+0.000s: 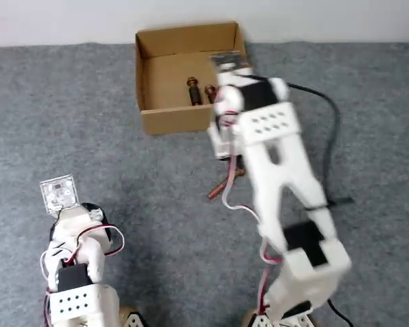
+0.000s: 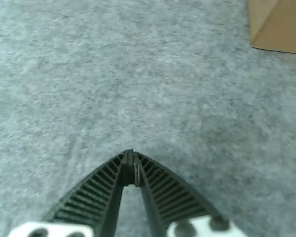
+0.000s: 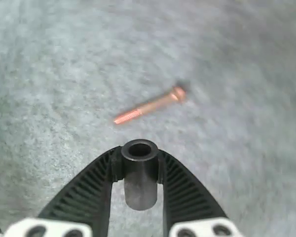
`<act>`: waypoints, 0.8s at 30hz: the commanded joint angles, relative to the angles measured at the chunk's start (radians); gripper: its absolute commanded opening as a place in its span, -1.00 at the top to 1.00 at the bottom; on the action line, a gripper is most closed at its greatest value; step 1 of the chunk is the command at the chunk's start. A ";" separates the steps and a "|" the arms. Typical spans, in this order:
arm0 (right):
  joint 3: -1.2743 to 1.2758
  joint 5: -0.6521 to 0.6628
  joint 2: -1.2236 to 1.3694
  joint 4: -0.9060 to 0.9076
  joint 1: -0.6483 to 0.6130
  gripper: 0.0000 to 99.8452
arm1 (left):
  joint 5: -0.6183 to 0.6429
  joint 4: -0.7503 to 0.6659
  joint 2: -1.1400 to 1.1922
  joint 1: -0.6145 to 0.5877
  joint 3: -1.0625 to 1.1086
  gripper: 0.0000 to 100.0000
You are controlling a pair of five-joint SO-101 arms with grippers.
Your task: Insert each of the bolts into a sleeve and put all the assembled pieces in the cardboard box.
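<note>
One sleeve [image 3: 139, 180] is clamped in right gripper [image 3: 139, 154], one bolt [image 3: 149, 105] is laid on carpet [image 3: 237, 59] nearby, left gripper [image 2: 129, 157] is closed.

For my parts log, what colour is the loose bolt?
Copper; the bolt shows best in right wrist view.

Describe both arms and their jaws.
The left arm and right arm are white plastic shells with rows of small holes, joined by black motor blocks. Thin red and white wires loop along them. The jaws are black, ribbed, tapering wedges on white mounts.
</note>
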 commanded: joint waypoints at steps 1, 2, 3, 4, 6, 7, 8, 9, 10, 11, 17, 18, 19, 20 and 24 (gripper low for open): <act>0.149 -0.091 -0.245 0.041 0.105 0.98 | -0.005 -0.009 -0.011 0.041 -0.064 0.99; 0.195 -0.106 -0.292 0.041 0.134 0.98 | -0.005 -0.006 -0.008 0.063 -0.082 0.99; 0.238 -0.115 -0.340 0.041 0.165 0.98 | -0.005 0.006 -0.006 0.087 -0.102 0.99; 0.278 -0.123 -0.387 0.039 0.202 0.98 | -0.003 0.031 -0.006 0.118 -0.127 0.99; 0.342 -0.150 -0.470 0.038 0.280 0.98 | 0.000 0.104 -0.005 0.186 -0.176 0.99; 0.370 -0.166 -0.509 0.038 0.323 0.98 | 0.002 0.138 -0.005 0.213 -0.205 0.99; 0.399 -0.176 -0.545 0.035 0.366 0.98 | 0.003 0.172 -0.003 0.232 -0.236 0.99; 0.431 -0.181 -0.584 0.033 0.403 0.98 | 0.003 0.198 -0.003 0.241 -0.262 0.99; 0.462 -0.181 -0.619 0.033 0.433 0.98 | 0.003 0.218 -0.003 0.247 -0.285 0.99; 0.496 -0.180 -0.657 0.033 0.460 0.98 | 0.003 0.230 0.000 0.249 -0.305 0.99; 0.697 -0.181 -0.901 0.027 0.570 0.98 | -0.003 0.292 0.206 0.273 -0.453 0.99; 0.726 -0.181 -0.946 0.016 0.582 0.98 | -0.003 0.302 0.262 0.292 -0.493 0.99; 0.755 -0.181 -0.990 0.007 0.596 0.98 | -0.003 0.313 0.324 0.318 -0.538 0.99; 0.781 -0.180 -1.032 -0.005 0.610 0.98 | -0.002 0.324 0.384 0.347 -0.587 0.99; 0.879 -0.172 -1.167 -0.056 0.670 0.98 | -0.003 0.396 0.618 0.468 -0.805 0.99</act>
